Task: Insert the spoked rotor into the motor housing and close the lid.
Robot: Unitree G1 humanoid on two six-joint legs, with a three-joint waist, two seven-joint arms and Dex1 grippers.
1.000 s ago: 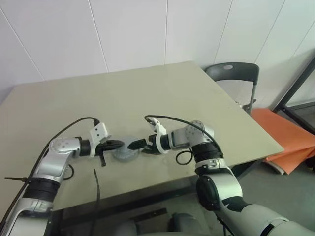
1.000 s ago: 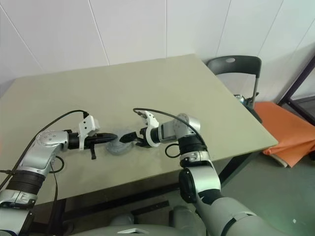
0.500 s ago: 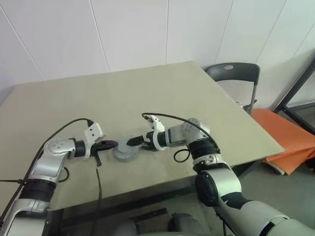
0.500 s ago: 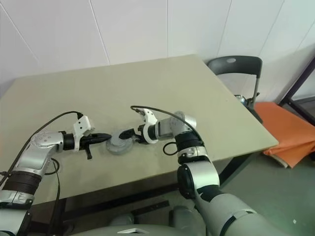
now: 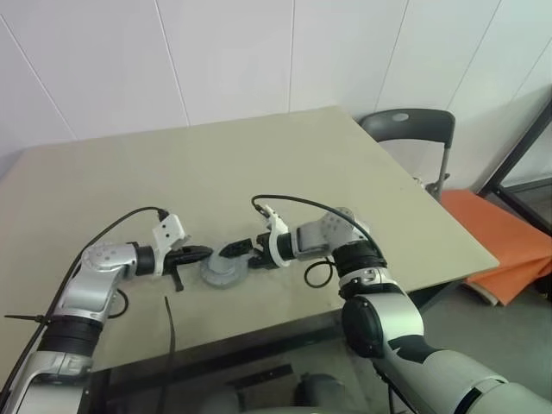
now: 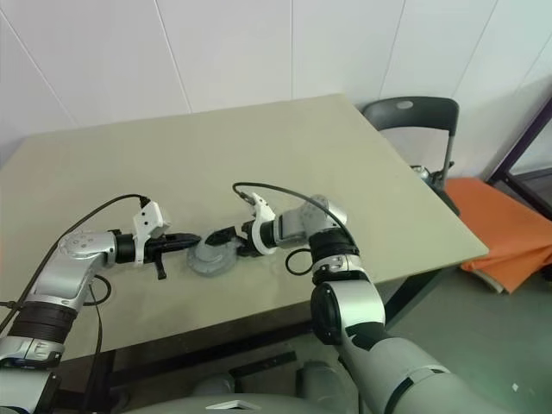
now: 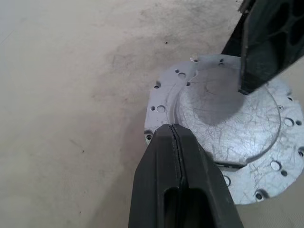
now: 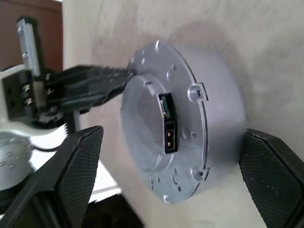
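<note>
The lid [image 5: 222, 271] is a round light-grey disc with small holes around its flange, and it lies plain face up on the motor housing near the table's front edge. My left gripper [image 5: 205, 253] is shut and empty, with its tips against the lid's left rim [image 7: 161, 109]. From the right, my right gripper [image 8: 173, 133] is open, one finger [image 8: 78, 166] on each side of the lid [image 8: 156, 95], without clamping it. A dark connector [image 8: 168, 128] is set in the lid's rim. The spoked rotor is hidden, and the motor housing is the thick grey drum under the lid.
The beige table [image 5: 259, 164] stretches far behind the lid, and its front edge [image 5: 259, 326] lies close to the grippers. A grey chair [image 5: 410, 129] stands at the table's right corner. An orange mat [image 5: 504, 241] lies on the floor to the right. Cables arc over both wrists.
The head view is unchanged. Both grippers and the lid stay where they were.
</note>
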